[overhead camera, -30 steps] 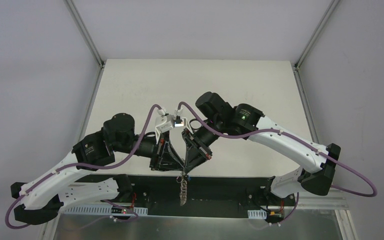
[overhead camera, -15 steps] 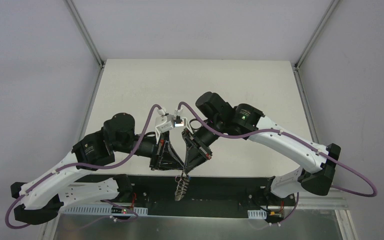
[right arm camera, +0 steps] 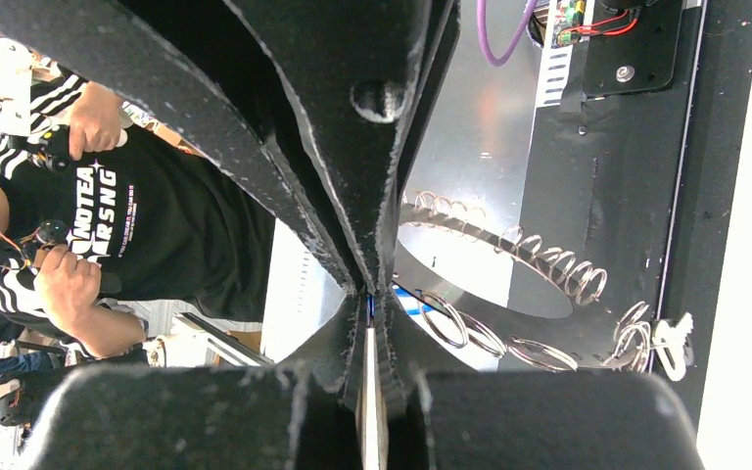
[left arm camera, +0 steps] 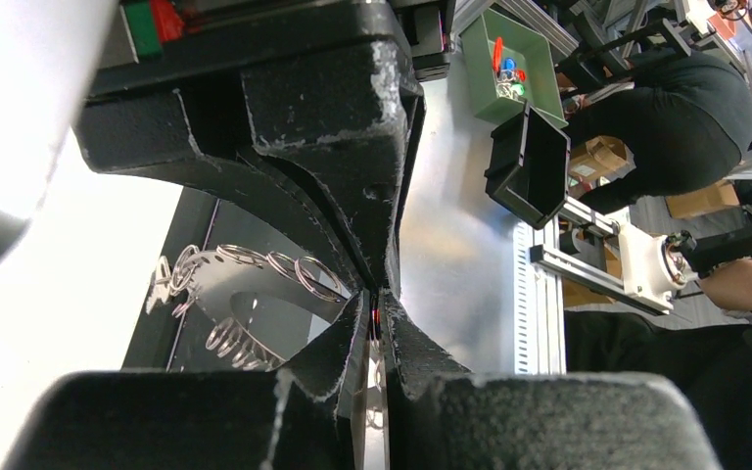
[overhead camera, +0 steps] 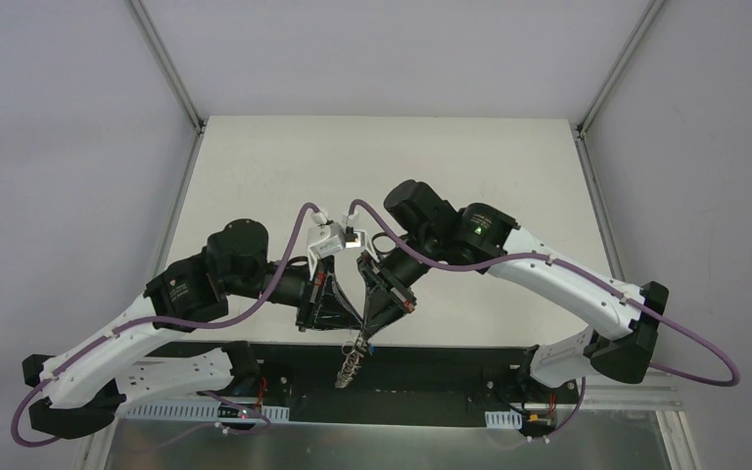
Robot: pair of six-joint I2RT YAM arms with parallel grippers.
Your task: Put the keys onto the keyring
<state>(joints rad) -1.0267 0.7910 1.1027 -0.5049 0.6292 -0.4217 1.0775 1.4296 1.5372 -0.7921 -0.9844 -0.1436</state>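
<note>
Many thin wire loops [left arm camera: 305,275] around flat keyring [left arm camera: 217,290]

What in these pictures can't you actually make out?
- Top view: the keyring hangs edge-on and is too small to count what is on it.
- Left wrist view: the left hand is shut, and its fingers hide whatever is pinched between them.
- Right wrist view: the shut right hand covers part of the keyring. A blue bit beside it is too cut off to name.
</note>
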